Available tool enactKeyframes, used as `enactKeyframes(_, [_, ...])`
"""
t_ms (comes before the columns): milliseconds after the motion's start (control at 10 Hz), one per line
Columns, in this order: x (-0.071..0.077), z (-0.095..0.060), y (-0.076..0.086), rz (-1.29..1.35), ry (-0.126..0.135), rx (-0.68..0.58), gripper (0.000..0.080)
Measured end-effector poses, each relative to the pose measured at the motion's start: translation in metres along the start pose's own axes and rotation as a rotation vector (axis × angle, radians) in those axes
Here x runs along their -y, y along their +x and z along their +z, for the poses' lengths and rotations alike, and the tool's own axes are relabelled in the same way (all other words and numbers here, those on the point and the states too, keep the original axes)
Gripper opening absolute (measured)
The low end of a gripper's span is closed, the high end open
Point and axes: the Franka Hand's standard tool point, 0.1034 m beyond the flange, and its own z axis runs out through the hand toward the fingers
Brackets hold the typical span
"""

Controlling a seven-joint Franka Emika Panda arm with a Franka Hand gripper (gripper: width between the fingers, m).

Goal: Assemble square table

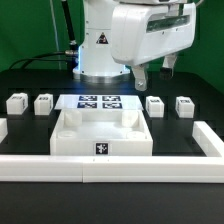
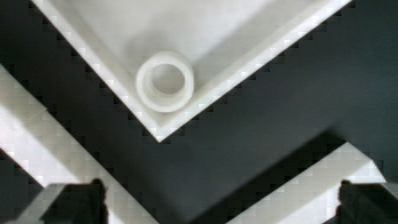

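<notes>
The white square tabletop [image 1: 101, 136] lies tray-side up with its raised rim, near the front of the black table, a tag on its front wall. Two small white block legs [image 1: 17, 101] [image 1: 44, 103] stand to the exterior view's left and two more [image 1: 155, 106] [image 1: 185, 104] to its right. My gripper [image 1: 152, 73] hangs open and empty above the tabletop's front right corner. In the wrist view that tabletop corner [image 2: 107, 45] shows with a round socket ring [image 2: 166, 80]. The dark fingertips [image 2: 64, 205] stand wide apart, nothing in the gripper [image 2: 214, 206].
The marker board [image 1: 100, 102] lies flat behind the tabletop. A long white border rail [image 1: 120, 165] runs along the front and turns back at the right side [image 1: 210, 140]. White bands [image 2: 329, 165] cross the wrist view beside the tabletop corner.
</notes>
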Motion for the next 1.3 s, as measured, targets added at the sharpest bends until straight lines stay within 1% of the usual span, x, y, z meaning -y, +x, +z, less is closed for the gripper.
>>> enactKeyframes(1000, [0.0, 0.0, 0.0, -0.005, 0.001, 0.001, 0.065])
enactKeyframes(1100, [0.001, 0.001, -0.003, -0.032, 0.001, 0.001, 0.065])
enactKeyframes(1200, [0.009, 0.006, -0.016, -0.059, 0.005, 0.006, 0.065])
enactKeyframes(1300, [0.024, 0.015, -0.032, -0.095, 0.016, 0.017, 0.065])
